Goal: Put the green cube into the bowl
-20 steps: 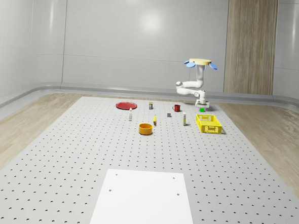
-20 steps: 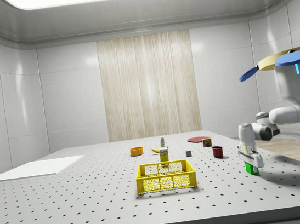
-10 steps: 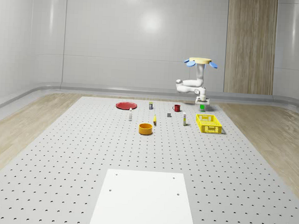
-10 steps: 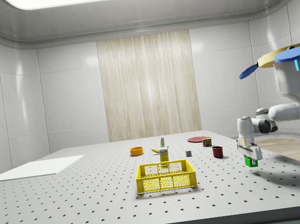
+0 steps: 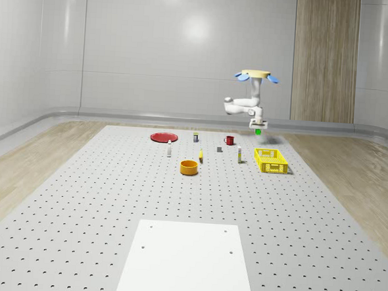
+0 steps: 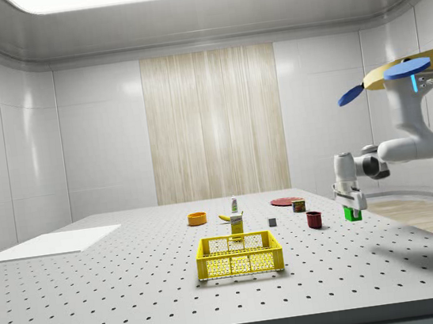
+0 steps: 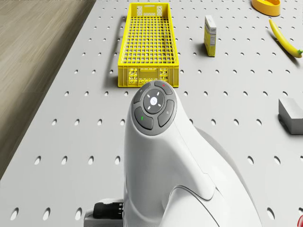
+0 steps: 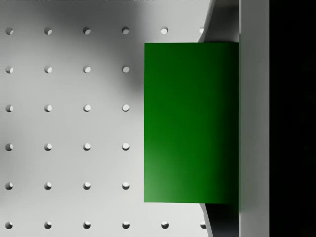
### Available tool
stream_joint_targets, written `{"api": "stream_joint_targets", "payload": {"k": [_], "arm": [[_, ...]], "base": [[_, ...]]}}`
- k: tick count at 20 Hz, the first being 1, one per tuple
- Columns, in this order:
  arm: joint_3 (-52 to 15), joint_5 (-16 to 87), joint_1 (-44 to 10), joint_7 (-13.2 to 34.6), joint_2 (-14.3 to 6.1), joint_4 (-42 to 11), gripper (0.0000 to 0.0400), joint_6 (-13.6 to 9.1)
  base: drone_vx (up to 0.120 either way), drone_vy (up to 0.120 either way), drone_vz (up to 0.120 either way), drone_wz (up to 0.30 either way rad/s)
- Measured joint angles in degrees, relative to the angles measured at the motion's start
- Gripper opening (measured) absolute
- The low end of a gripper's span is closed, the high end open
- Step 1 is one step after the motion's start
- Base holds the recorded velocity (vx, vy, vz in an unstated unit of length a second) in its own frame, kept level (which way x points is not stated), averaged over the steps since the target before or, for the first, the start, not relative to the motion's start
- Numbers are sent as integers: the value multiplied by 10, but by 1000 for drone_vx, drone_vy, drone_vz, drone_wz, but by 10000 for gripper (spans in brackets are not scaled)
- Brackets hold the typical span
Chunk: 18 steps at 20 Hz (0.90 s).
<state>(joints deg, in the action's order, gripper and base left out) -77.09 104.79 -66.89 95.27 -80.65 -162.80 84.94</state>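
The drone (image 5: 256,75) hovers in the air over the far right part of the desk (image 5: 111,200), beyond the yellow basket (image 5: 271,160). Its white arm (image 6: 405,141) bends down and ends in the gripper (image 5: 258,129), which is clenched on the green cube (image 5: 258,131). In the side view the cube (image 6: 353,213) hangs clear above the desk surface, held between the gripper (image 6: 352,206) fingers and touching nothing else. In the wrist view the cube (image 8: 191,122) sits flat against one finger (image 8: 254,118), with the perforated desk (image 8: 69,128) below it.

The orange bowl (image 5: 189,167) stands on the desk well apart from the cube, to the whole-scene view's left of the basket and nearer the camera. Between bowl and basket are a banana (image 5: 200,156) and a small box (image 5: 239,157). Farther back lie a red plate (image 5: 163,137), a red mug (image 5: 229,140), a can (image 5: 196,137), a small bottle (image 5: 169,150) and a grey block (image 5: 219,149). In the drone view the basket (image 7: 147,42), box (image 7: 210,35) and banana (image 7: 285,40) lie ahead of the arm (image 7: 163,156).
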Motion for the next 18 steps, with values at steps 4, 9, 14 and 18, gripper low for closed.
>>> {"api": "stream_joint_targets", "payload": {"k": [4,9,14,18], "arm": [[-3,-5,-2,1,-7,0,250,6],[-5,-9,-4,3,-14,0,250,13],[-6,-12,-5,4,-22,1,250,20],[-7,-15,-7,5,-28,1,250,25]], "base": [[0,-120,100,0],[16,-120,0,0],[120,-120,16,0],[120,-120,100,0]]}}
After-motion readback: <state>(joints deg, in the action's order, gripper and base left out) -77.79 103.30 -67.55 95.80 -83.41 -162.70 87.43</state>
